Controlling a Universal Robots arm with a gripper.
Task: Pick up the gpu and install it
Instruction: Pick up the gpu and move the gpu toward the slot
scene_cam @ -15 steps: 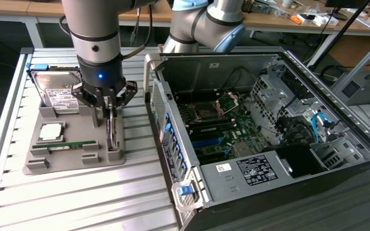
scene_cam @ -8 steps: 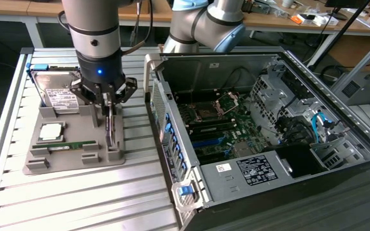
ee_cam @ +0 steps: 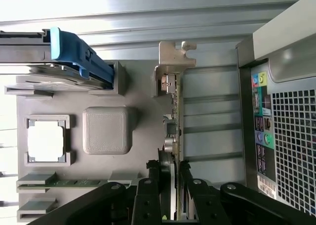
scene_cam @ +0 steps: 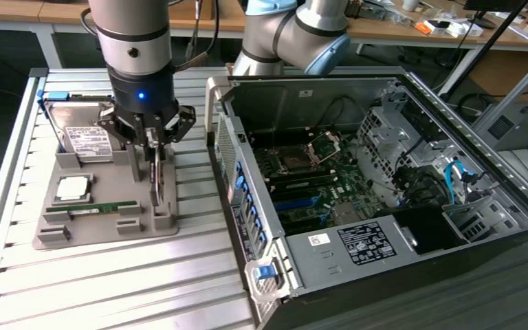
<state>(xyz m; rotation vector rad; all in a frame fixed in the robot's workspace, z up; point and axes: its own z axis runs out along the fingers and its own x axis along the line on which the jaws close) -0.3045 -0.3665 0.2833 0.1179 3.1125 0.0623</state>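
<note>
Pinching the upright gpu [scene_cam: 159, 184], the narrowed claw [scene_cam: 157, 152] wants a square, firm hold above the tray [scene_cam: 90, 237] beneath it.

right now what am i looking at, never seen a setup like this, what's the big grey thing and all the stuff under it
That big grey column is a robot arm; the black hand at its end does the grasping. One picture is from a camera off to the side, the other from a camera on the wrist, looking down past the hand. On the slatted table lies a grey holder tray with computer parts: a silver hard drive, a square processor chip, a green memory stick and the gpu, a thin card standing on edge. The hand is at the card's top edge, gripping it. Beside the tray, on the exterior view's right, sits an open computer case.
</note>
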